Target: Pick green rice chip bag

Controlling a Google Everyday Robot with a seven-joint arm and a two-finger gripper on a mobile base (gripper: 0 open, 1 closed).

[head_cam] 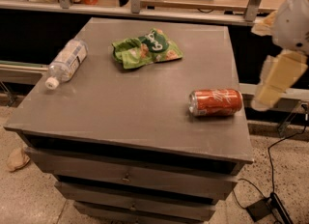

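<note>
Light: warm indoor light from above, moderate.
Table (145,121): dull, even grey sheen with no hard glare.
Shadows: soft and short beside the can (216,102), bottle (66,63) and bag (145,49); deep black behind the table and under its top.
Gripper (271,89): at the right edge beside the table, lit pale yellow.

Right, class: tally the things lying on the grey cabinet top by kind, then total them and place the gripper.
Crumpled green foil rice chip bag: 1
Clear plastic bottle, white cap: 1
Orange-red metal soda can: 1
Total: 3
Pale gripper: beyond the cabinet's right edge, touching nothing.
</note>
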